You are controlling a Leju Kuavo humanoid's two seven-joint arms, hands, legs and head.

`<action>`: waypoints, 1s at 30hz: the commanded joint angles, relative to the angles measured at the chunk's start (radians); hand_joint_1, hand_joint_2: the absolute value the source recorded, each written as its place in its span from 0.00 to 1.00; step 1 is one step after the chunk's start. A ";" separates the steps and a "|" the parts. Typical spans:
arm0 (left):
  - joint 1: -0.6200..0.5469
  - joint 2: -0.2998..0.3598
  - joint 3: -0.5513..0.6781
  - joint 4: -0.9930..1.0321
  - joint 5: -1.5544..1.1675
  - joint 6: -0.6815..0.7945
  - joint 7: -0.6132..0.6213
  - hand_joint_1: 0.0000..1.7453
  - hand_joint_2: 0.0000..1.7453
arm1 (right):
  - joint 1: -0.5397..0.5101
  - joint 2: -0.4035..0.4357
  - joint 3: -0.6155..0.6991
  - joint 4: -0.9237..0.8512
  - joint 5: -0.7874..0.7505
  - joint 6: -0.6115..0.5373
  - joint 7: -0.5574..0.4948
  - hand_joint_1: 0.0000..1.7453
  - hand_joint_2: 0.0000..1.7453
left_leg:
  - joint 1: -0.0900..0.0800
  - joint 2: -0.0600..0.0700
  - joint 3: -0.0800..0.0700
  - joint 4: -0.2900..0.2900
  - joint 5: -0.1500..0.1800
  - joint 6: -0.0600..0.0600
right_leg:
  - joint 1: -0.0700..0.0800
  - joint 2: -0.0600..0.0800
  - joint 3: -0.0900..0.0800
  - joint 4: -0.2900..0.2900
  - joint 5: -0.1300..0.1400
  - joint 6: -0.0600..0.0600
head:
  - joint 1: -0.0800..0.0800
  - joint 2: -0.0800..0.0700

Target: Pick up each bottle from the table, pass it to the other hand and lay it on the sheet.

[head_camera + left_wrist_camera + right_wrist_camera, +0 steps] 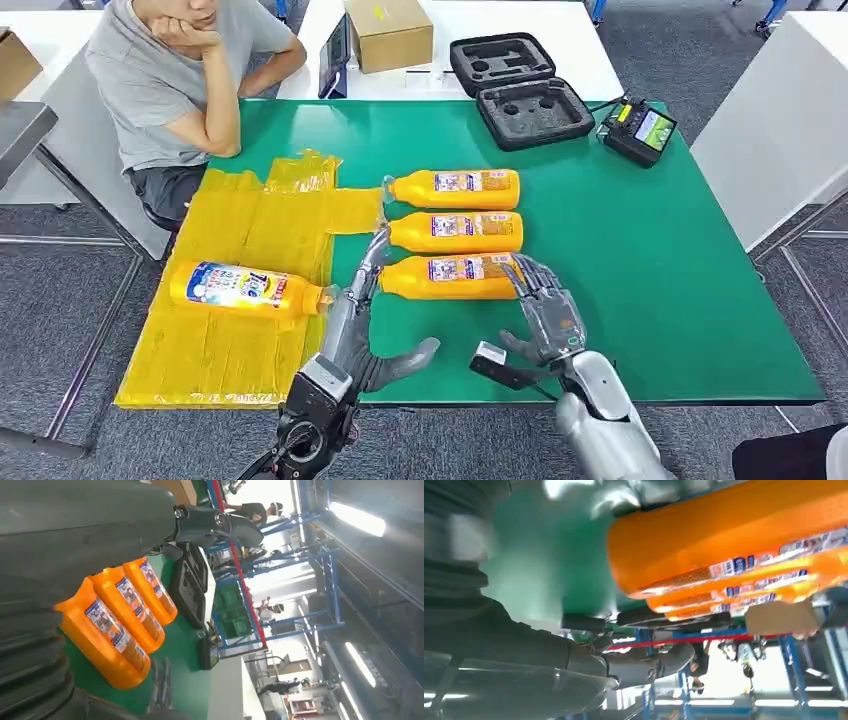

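A green table [640, 280] is seen from the head view, with a yellow sheet [240, 330] spread over its 9 o'clock side. 1 bottle [245, 288] is laid on the sheet, cap toward 3 o'clock. 3 more orange bottles are lined up side by side at the table's centre, caps toward 9 o'clock: the far bottle [455, 188], the middle bottle [455, 232] and the near bottle [450, 276].

The left robot hand [365, 335] is held at the 9 o'clock end of the near bottle, fingers stretched toward its cap and the thumb spread out to 3 o'clock; nothing is gripped by it. Whether the cap is touched cannot be told. The right robot hand [545, 310] is placed at the 3 o'clock end of the near bottle, fingers apart and reaching its base, thumb spread toward 9 o'clock; nothing is enclosed by it.

At 12 o'clock an open black case [520, 85] with foam cut-outs is set beside a cardboard box [388, 32]. A small device [640, 130] with a screen is placed at 1 o'clock. A person [175, 80] in a grey shirt is seated at 10 o'clock, with an elbow on the table.
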 commanded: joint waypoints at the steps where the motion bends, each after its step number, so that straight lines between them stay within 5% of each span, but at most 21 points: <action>1: -0.066 -0.010 -0.005 0.095 0.016 -0.015 0.002 0.00 1.00 | -0.222 -0.001 0.070 0.324 0.000 0.045 -0.009 0.00 1.00 | 0.000 0.002 0.002 0.000 -0.001 -0.001 | 0.000 0.002 0.001 0.000 0.000 -0.001 | 0.000 0.000; 30: -0.073 0.010 -0.013 0.065 0.018 0.022 0.002 0.00 1.00 | -0.356 0.061 0.147 0.495 0.006 0.012 -0.028 0.00 1.00 | 0.000 0.001 0.003 0.000 -0.002 -0.002 | 0.000 0.002 0.003 0.001 -0.001 -0.001 | 0.000 0.000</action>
